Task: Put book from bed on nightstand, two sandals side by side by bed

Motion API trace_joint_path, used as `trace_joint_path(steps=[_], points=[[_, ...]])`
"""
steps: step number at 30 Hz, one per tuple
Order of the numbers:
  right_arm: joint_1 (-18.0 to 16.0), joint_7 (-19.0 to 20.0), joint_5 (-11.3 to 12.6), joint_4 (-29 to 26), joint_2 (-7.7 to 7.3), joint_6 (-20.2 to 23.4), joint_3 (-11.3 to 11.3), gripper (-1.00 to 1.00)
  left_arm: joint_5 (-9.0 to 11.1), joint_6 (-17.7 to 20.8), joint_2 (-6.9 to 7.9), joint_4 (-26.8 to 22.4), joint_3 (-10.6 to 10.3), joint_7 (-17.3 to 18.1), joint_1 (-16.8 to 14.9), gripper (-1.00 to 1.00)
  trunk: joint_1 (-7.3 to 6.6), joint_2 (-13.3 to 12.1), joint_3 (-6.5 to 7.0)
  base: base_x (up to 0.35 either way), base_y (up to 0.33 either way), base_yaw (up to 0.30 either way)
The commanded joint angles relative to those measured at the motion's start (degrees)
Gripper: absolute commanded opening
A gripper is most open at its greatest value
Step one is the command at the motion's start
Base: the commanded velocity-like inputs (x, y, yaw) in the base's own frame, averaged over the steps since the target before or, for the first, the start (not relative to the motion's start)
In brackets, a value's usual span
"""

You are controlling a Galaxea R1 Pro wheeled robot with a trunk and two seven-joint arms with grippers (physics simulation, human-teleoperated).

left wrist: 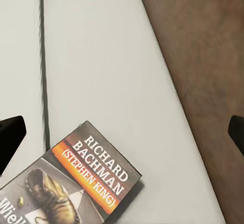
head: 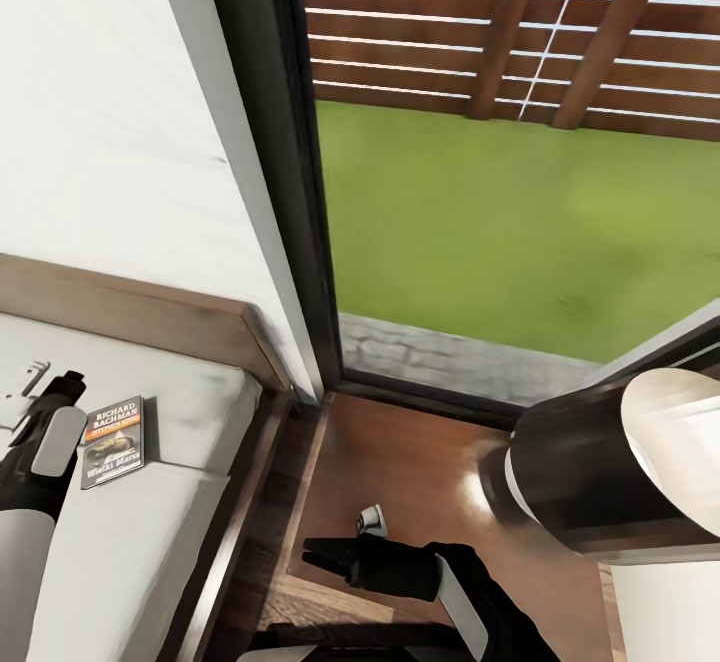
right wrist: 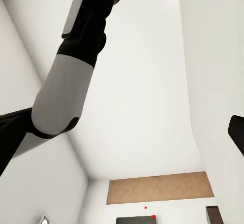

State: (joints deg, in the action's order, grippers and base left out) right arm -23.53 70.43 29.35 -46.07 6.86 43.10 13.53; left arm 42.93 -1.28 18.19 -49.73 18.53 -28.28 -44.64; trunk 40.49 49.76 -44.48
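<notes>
Left fingers [left wrist: 10,137] spread wide, hovering above bed [head: 170,532]; book [left wrist: 76,183] flat on mattress, just short of fingertips. Right fingers [head: 325,554] over nightstand [head: 420,462], state unclear. Small white object on top beside lamp [head: 620,472].

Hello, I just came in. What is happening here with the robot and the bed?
The robot faces the corner by the window. The book lies flat on the bed, near the headboard. The left gripper hangs beside it, fingers spread wide in the left wrist view, holding nothing. The right gripper hovers over the nightstand, next to the lamp. The book is not yet picked up.
</notes>
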Motion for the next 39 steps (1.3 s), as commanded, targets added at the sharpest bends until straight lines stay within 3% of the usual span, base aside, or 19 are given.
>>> trace_joint_path(steps=[1,14,39], points=[[0.0,0.0,0.4,0.0,-0.01,0.4,0.1,1.00,0.4,-0.2,0.02,0.0,0.0,-0.2,0.0,1.00,0.01,0.0,-0.04,0.000,0.000,0.000],[0.0,0.0,0.4,0.0,-0.03,0.4,0.1,1.00,0.1,-0.2,0.00,0.2,0.0,-0.2,0.0,1.00,0.01,0.0,-0.04,0.000,0.000,0.000],[0.0,-0.1,0.4,0.0,-0.02,0.4,0.1,1.00,0.1,-0.2,-0.08,0.2,0.0,-0.2,0.0,1.00,5.50,10.1,-4.53,0.000,0.000,0.000]])
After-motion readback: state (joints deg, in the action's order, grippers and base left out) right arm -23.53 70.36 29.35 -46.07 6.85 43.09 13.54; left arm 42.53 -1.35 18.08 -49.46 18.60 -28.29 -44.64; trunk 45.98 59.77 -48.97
